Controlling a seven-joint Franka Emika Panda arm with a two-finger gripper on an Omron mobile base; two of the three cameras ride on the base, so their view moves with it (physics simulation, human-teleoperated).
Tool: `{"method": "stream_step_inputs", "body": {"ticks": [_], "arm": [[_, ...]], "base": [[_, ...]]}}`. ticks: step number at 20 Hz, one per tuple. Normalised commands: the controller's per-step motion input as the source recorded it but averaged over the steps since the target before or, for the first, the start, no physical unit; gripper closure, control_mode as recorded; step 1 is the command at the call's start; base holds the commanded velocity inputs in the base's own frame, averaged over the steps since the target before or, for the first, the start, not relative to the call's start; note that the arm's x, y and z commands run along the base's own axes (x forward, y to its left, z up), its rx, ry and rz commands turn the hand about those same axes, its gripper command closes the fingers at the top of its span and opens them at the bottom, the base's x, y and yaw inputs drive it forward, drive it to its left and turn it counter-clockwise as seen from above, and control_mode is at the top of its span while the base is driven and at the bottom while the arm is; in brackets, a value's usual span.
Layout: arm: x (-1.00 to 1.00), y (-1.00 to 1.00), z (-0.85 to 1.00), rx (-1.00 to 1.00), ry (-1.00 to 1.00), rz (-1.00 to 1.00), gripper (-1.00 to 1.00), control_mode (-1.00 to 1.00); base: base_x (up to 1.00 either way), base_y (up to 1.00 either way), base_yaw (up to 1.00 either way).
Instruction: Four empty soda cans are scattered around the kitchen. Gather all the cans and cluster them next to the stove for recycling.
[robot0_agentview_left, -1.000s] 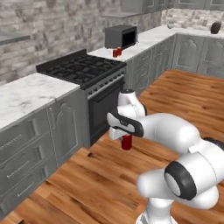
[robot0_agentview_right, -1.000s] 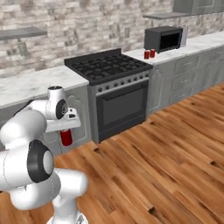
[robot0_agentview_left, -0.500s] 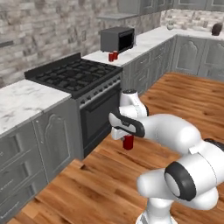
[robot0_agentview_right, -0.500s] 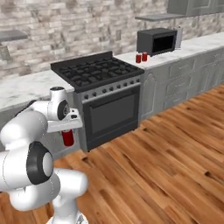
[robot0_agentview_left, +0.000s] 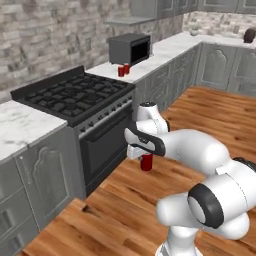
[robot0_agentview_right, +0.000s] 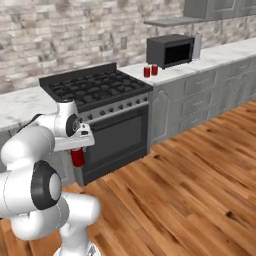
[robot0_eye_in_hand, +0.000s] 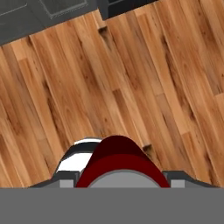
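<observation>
While the gripper (robot0_agentview_left: 145, 156) held a red soda can (robot0_agentview_left: 146, 162) clamped above the floor, transport looked underway; next, placement beside two cans (robot0_agentview_right: 150, 71) at the stove (robot0_agentview_right: 95, 87).

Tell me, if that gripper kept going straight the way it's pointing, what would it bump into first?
The gripper points straight down, shut on a red can. Below it lies only the wooden floor, so the can's bottom would probably meet the boards first.
</observation>
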Motion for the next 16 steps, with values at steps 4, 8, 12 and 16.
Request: {"method": "stream_step_inputs", "body": {"ticks": [4,8,12,16], "arm": [[0.0,0.0,0.0,0.0,0.0,0.0,1.0,1.0],[0.0,0.0,0.0,0.0,0.0,0.0,1.0,1.0],[0.0,0.0,0.0,0.0,0.0,0.0,1.0,1.0],[0.0,0.0,0.0,0.0,0.0,0.0,1.0,1.0]], "base": [[0.75,-0.21,0.04],[0.75,-0.2,0.03],[0.75,-0.18,0.03],[0.75,-0.17,0.03]]}}
